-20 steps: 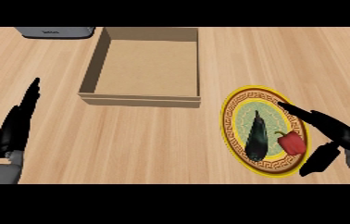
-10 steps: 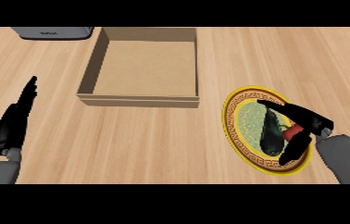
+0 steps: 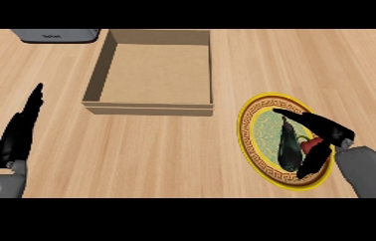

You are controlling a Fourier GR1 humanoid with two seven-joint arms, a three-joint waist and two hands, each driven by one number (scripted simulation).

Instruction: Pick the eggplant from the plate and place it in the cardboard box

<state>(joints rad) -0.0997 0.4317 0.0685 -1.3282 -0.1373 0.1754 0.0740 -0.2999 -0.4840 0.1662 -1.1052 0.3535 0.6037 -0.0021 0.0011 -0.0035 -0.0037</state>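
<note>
Head view, listed left to right. Left hand [image 3: 21,135]: resting at the left edge on the wooden counter [image 3: 147,150], fingers lying straight and pointing up the view, holding nothing. Grey appliance [image 3: 57,35]: sitting at the top left, only partly showing. Cardboard box [image 3: 147,107]: standing open-topped left of centre, well apart from both hands. Plate [image 3: 253,140]: yellow rim with patterned border, lying at the lower right. Eggplant [image 3: 289,146]: dark, lying lengthwise on the plate. Red pepper [image 3: 313,143]: small, showing just beside the eggplant. Right hand [image 3: 323,135]: reaching over the plate, fingers spread over the eggplant and the pepper.
</note>
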